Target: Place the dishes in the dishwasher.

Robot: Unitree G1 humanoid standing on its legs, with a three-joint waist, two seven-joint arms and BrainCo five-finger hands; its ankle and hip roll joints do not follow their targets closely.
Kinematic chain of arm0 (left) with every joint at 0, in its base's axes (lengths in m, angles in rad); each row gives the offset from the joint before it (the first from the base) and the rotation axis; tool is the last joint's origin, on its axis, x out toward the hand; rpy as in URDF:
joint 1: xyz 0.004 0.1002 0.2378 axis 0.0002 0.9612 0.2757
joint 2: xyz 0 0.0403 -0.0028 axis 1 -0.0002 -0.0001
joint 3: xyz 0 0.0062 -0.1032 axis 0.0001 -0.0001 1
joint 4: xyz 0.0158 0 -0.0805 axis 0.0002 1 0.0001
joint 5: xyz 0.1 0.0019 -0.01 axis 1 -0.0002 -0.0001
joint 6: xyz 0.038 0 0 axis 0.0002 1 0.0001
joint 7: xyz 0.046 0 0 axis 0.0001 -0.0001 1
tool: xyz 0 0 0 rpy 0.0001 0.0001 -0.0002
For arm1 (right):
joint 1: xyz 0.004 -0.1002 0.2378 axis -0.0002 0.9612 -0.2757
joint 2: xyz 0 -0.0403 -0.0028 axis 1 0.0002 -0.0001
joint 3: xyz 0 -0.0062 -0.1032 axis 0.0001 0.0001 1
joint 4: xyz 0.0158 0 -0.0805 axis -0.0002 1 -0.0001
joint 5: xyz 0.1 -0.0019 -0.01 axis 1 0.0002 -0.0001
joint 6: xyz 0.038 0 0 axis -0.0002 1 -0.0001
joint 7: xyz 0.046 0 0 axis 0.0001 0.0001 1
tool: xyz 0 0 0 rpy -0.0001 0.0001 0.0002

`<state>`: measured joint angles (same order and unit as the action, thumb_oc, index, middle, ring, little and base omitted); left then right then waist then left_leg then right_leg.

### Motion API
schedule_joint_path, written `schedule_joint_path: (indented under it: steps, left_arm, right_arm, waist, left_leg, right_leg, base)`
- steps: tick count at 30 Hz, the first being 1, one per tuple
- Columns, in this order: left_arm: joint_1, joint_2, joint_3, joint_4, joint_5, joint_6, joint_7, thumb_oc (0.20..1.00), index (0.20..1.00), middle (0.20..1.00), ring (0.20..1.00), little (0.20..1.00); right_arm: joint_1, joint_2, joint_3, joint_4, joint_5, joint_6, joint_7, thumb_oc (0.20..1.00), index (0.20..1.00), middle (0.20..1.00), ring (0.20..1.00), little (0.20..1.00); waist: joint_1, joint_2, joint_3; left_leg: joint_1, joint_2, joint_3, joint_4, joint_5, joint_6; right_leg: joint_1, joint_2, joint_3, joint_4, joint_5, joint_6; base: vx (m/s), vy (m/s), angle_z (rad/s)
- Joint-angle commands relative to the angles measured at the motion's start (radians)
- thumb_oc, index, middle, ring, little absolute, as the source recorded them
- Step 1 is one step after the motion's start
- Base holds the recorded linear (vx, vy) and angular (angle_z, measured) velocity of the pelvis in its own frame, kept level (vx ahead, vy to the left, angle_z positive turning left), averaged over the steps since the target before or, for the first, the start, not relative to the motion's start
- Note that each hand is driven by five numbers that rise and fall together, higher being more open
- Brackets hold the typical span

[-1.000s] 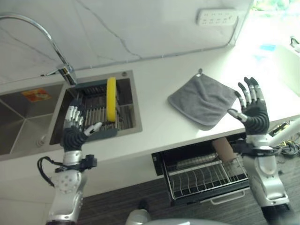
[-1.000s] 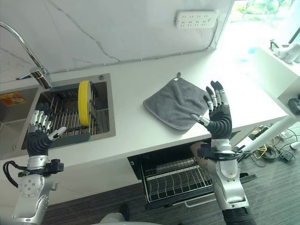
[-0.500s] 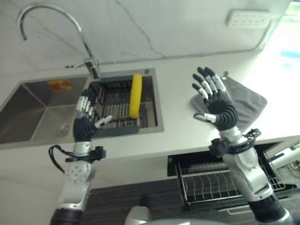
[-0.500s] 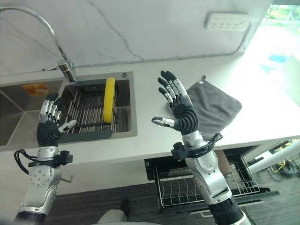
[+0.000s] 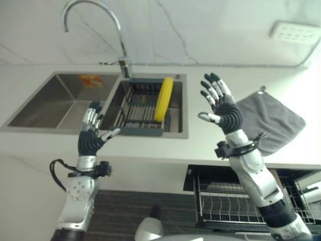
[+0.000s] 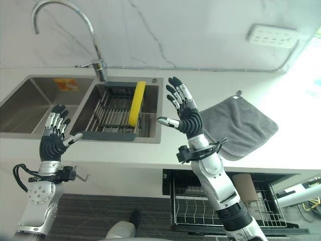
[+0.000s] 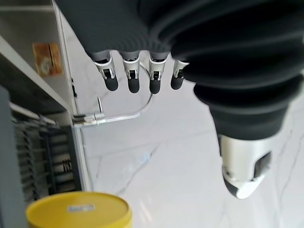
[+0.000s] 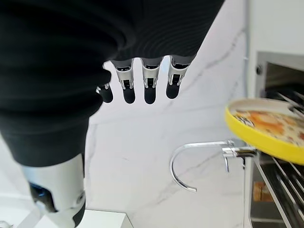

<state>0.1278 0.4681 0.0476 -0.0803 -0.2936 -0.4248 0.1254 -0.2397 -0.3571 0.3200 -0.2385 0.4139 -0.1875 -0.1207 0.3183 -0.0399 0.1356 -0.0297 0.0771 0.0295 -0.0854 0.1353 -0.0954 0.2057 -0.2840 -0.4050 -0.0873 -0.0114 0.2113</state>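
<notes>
Nearest, below the counter edge: the dishwasher rack (image 6: 220,211), pulled out, wire tines bare, only a brownish-pink item inside, at the right. Above it, the right hand (image 6: 184,111), raised over the counter (image 5: 150,150), fingers straight and spread, holding nothing. Likewise the left hand (image 5: 90,136), raised in front of the sink (image 5: 60,103), fingers straight and apart, thumb out, empty. Farther back, the yellow plate (image 5: 164,92), standing on edge in the dark drying rack (image 6: 113,113) inside the sink's right basin. Beside, on the counter, a grey cloth (image 6: 239,125); behind, the tap (image 5: 108,25) and the marble wall.

Step in hand, by judgement: reaching with the right hand to the plate. Best to come down from above, pinch the upper rim with thumb against fingers, lift straight up out of the rack slots, no twisting against the wires.

Compared with half a second ago: whole view shifted, so camera turned toward the sink; right hand somewhat closer to the plate; left hand moved sideways; plate unchanged.
</notes>
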Motion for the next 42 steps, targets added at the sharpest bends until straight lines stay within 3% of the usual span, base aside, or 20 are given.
schedule_joint_path:
  steps: [1, 10, 19, 28, 42]
  left_arm:
    - [-0.028, 0.047, 0.030, -0.038, -0.012, -0.032, -0.034, 1.000, 1.000, 1.000, 1.000, 1.000]
    - [-0.015, 0.075, 0.032, -0.044, -0.050, -0.010, -0.124, 1.000, 1.000, 1.000, 1.000, 1.000]
    - [0.000, 0.089, 0.036, -0.028, -0.088, -0.022, -0.192, 1.000, 1.000, 1.000, 1.000, 1.000]
    - [0.007, 0.103, 0.020, -0.016, -0.096, -0.022, -0.213, 1.000, 1.000, 1.000, 1.000, 1.000]
    - [0.022, 0.118, 0.013, -0.002, -0.107, -0.027, -0.233, 1.000, 1.000, 1.000, 1.000, 1.000]
  right_arm:
    - [-0.094, -0.004, -0.017, -0.007, 0.012, -0.041, -0.051, 1.000, 1.000, 1.000, 1.000, 1.000]
    - [-0.234, 0.010, -0.034, 0.112, 0.056, 0.015, -0.127, 1.000, 1.000, 1.000, 1.000, 1.000]
    - [-0.298, 0.027, -0.053, 0.217, 0.104, 0.059, -0.162, 1.000, 1.000, 1.000, 1.000, 1.000]
    - [-0.370, 0.005, -0.079, 0.289, 0.094, 0.028, -0.226, 1.000, 1.000, 1.000, 1.000, 1.000]
    - [-0.360, -0.029, -0.137, 0.283, 0.104, -0.017, -0.291, 1.000, 1.000, 1.000, 1.000, 1.000]
  waist:
    - [0.036, 0.049, -0.067]
    - [0.100, 0.049, -0.073]
    - [0.125, 0.050, -0.071]
    - [0.142, 0.051, -0.070]
    - [0.132, 0.062, -0.074]
  left_leg:
    - [0.030, -0.045, -0.087, -0.002, -0.090, 0.060]
    - [0.025, -0.056, -0.160, -0.002, -0.085, 0.055]
    - [0.028, -0.057, -0.186, -0.002, -0.082, 0.055]
    - [0.031, -0.055, -0.202, -0.002, -0.081, 0.053]
    - [0.042, -0.062, -0.192, -0.002, -0.087, 0.063]
  right_leg:
    - [-0.039, 0.064, 0.030, 0.110, -0.053, -0.034]
    - [-0.011, 0.057, 0.007, 0.087, -0.046, -0.036]
    - [-0.005, 0.058, -0.010, 0.088, -0.048, -0.044]
    - [0.006, 0.055, -0.019, 0.081, -0.045, -0.044]
    - [0.001, 0.047, -0.015, 0.098, -0.049, -0.042]
  base:
    - [0.07, 0.015, 0.38]
    - [0.07, 0.009, 0.27]
    - [0.06, 0.011, 0.11]
    - [0.05, -0.002, 0.03]
    - [0.00, -0.001, 0.00]
